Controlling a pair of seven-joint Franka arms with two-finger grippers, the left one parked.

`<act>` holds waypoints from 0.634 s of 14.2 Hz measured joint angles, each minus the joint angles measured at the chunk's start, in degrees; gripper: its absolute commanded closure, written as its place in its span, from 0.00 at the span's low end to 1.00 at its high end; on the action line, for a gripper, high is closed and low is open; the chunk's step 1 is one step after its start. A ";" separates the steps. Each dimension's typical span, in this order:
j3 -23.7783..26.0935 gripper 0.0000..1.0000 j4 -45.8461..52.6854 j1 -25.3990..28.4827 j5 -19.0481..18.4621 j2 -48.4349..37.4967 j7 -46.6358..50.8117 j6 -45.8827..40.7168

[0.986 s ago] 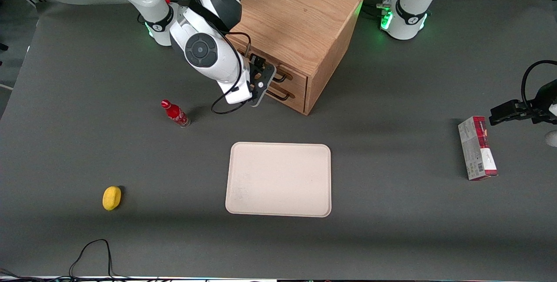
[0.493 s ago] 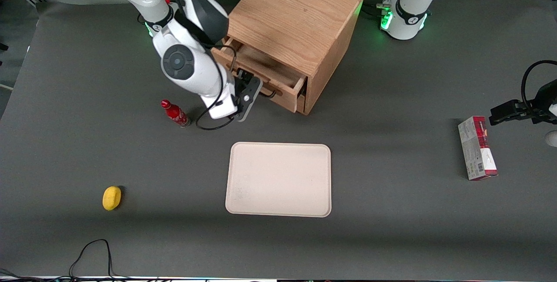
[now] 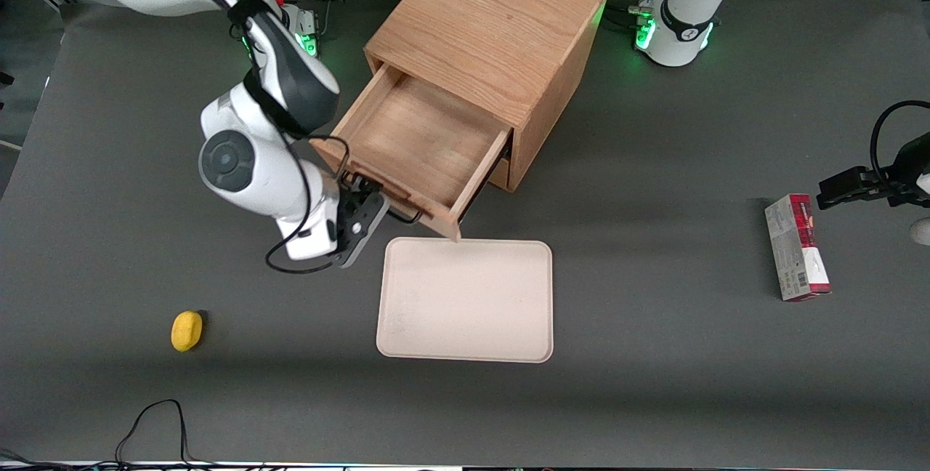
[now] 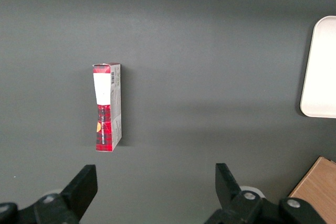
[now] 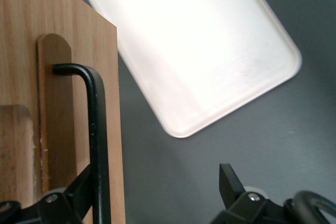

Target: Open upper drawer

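The upper drawer (image 3: 425, 140) of the oak cabinet (image 3: 494, 27) stands pulled far out, its shallow wooden tray body bare inside. Its thin dark bar handle (image 3: 399, 213) faces the front camera. My right gripper (image 3: 361, 211) is at that handle. In the right wrist view the handle (image 5: 98, 140) runs along the drawer front (image 5: 58, 103), just inside one finger (image 5: 84, 184) of the gripper (image 5: 156, 182). The fingers stand wide apart, open, not clamped on the bar. The lower drawer (image 3: 500, 169) shows only as a sliver under the open one.
A cream tray (image 3: 465, 300) lies on the table just nearer the front camera than the drawer's corner; it also shows in the right wrist view (image 5: 194, 51). A yellow object (image 3: 187, 330) lies toward the working arm's end. A red box (image 3: 797, 247) lies toward the parked arm's end.
The upper drawer went from shut to pulled far out. My gripper moved with the handle toward the front camera. The arm now covers the red bottle.
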 measured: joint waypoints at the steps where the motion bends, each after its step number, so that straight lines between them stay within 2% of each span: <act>1: -0.94 0.00 1.12 -0.04 0.00 0.77 -0.78 0.00; 5: -2.44 0.00 3.87 -0.12 -0.39 1.67 -1.31 -0.12; 9: -2.56 0.00 8.98 -0.11 -3.04 0.50 -0.61 -4.56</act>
